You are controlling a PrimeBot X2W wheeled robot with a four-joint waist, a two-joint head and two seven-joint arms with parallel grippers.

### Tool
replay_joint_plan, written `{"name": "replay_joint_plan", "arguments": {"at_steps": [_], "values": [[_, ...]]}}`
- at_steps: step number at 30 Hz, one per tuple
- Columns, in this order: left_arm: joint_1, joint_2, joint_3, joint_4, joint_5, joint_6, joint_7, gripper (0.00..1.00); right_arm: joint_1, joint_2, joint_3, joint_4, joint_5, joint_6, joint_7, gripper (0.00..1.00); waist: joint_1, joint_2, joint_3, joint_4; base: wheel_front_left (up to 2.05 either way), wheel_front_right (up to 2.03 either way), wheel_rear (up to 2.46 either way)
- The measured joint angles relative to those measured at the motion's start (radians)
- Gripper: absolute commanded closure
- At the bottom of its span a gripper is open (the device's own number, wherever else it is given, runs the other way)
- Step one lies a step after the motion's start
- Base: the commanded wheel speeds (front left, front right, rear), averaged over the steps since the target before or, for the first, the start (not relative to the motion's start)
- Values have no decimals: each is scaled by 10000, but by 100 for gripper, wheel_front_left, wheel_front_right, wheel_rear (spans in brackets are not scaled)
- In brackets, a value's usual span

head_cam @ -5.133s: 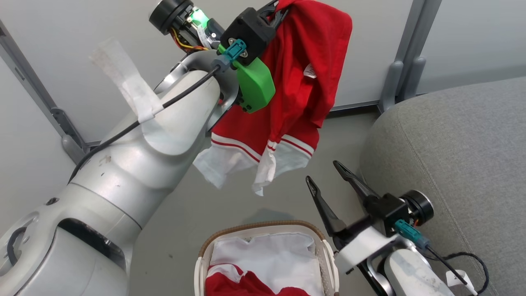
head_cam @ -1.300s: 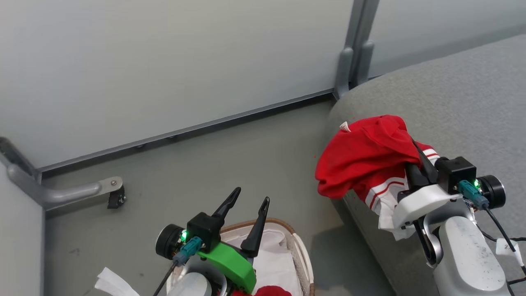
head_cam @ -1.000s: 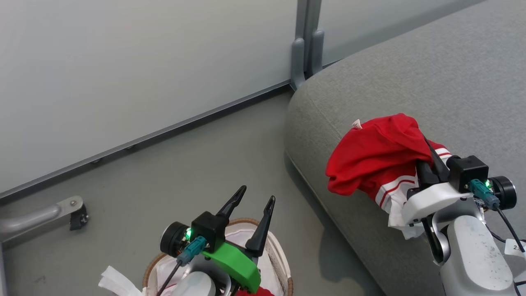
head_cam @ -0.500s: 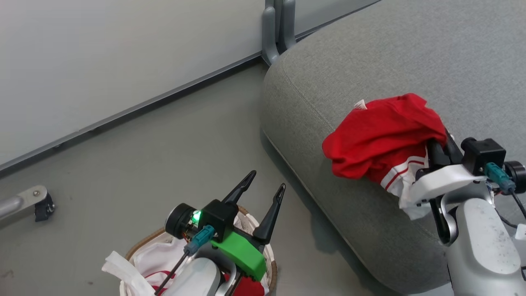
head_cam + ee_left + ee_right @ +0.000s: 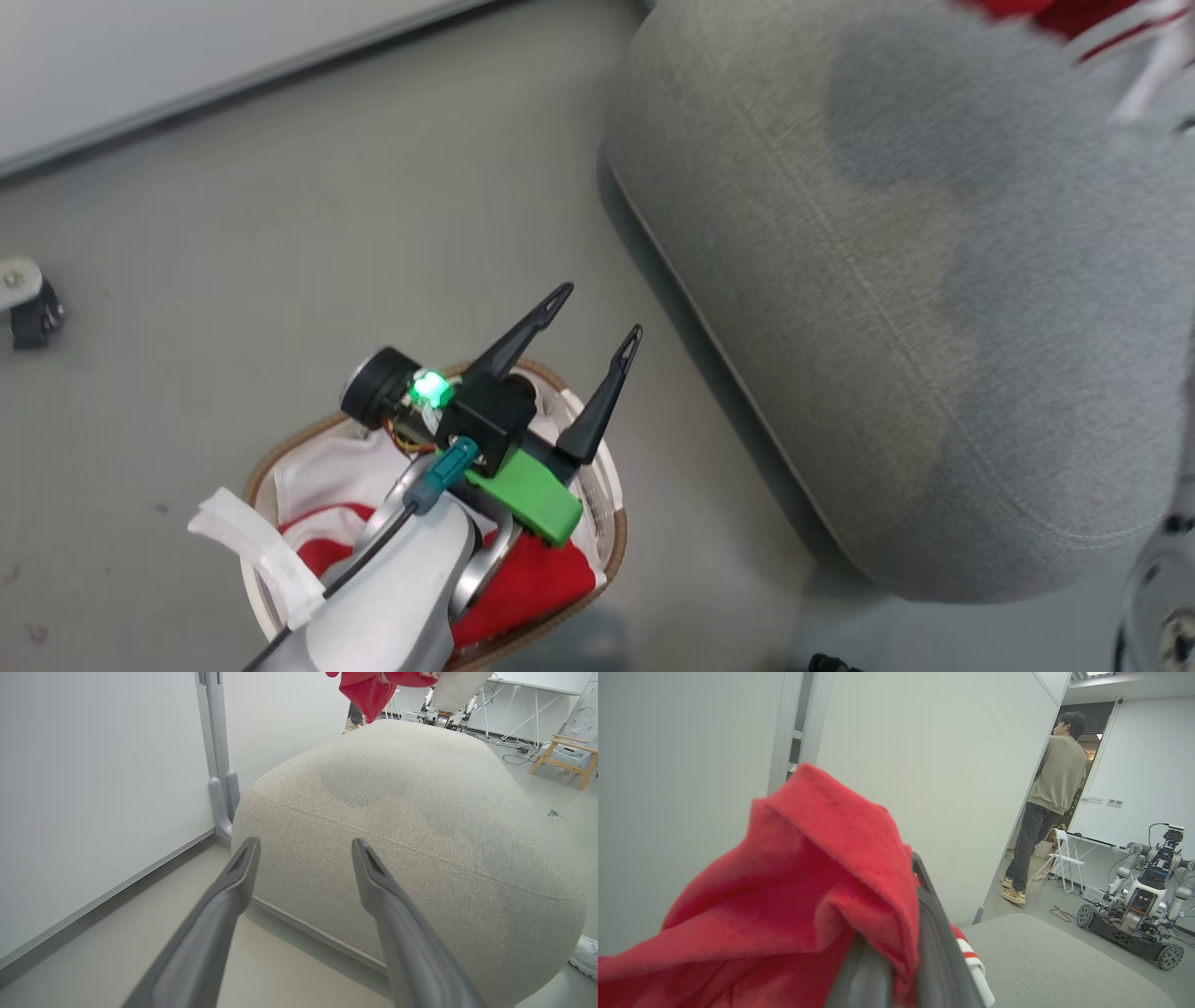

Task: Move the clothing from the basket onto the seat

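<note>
Nothing here can be read from where I stand. The white tape tab [image 5: 245,549] at the near left looks blank, and the wall plates [image 5: 1115,802] far right are too small.

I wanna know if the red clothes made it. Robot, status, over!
Left gripper open above basket, more clothing inside. Right gripper shut on red garment over seat. Person far off, not in the way.

Pale silver left forearm [image 5: 401,597], black wrist block [image 5: 490,415]
Two long dark tapered fingers [image 5: 233,886] are carried by the left gripper [image 5: 600,311]; a green bracket [image 5: 527,495], green lamp [image 5: 429,385] and teal plug [image 5: 450,465] are fitted, with white tape [image 5: 252,551] at 7 o'clock.
</note>
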Motion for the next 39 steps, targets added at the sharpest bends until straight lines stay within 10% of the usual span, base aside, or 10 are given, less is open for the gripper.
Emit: {"name": "replay_joint_plan", "arguments": {"at_steps": [9, 24, 26, 29, 30, 31, 39], "values": [[-1033, 127, -196, -554, 270, 0, 0, 0, -2013, -1505, -1547, 899, -640, 0, 0, 100, 1, 0, 1884, 710, 0, 0, 0], [-851, 297, 224, -750, 416, 0, 0, 0, -1693, -1022, -2426, 2800, -1697, 0, 0, 100, 1, 0, 3792, 1626, 0, 0, 0], [-773, 217, 274, -734, 276, 0, 0, 0, -1367, -965, -2291, 2807, -1720, 0, 0, 77, 1, 0, 3730, 1648, 0, 0, 0], [-704, 180, 291, -686, 180, 0, 0, 0, -977, -892, -2224, 2752, -1697, 0, 0, 69, 0, 0, 3591, 1637, 0, 0, 0], [-690, 163, 303, -665, 157, 0, 2, 0, -820, -853, -2167, 2640, -1653, 0, 0, 21, 0, 0, 3530, 1633, 0, 0, 0], [-674, 157, 309, -640, 155, 0, 0, 0, -674, -788, -2107, 2487, -1590, 0, -2, 0, 0, 0, 3468, 1630, 0, 0, 0], [-497, -102, 652, -635, 23, 0, 0, 0, 1208, -339, -1187, 1593, -949, 0, 0, 0, 0, 0, 2808, 1652, 0, 0, 0]]}}
